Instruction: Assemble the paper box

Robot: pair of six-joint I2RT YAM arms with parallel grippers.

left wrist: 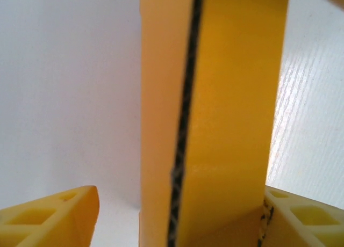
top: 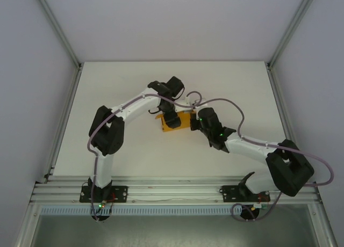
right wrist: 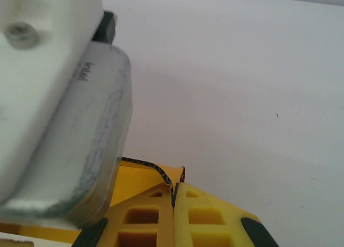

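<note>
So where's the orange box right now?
From above, the orange box sits mid-table, between the left hand and the right hand; the left wrist view shows it between that hand's fingers.

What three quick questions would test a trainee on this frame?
1. True or false: the right hand is pinched shut on an edge of the orange box.
2. Pick one. The left hand is: A) shut with nothing in it; B) open, with a box panel standing between its fingers; C) lifted well away from the box.
3. Short answer: what colour is the table?

Key: 1 true; 2 B; 3 white.
</note>
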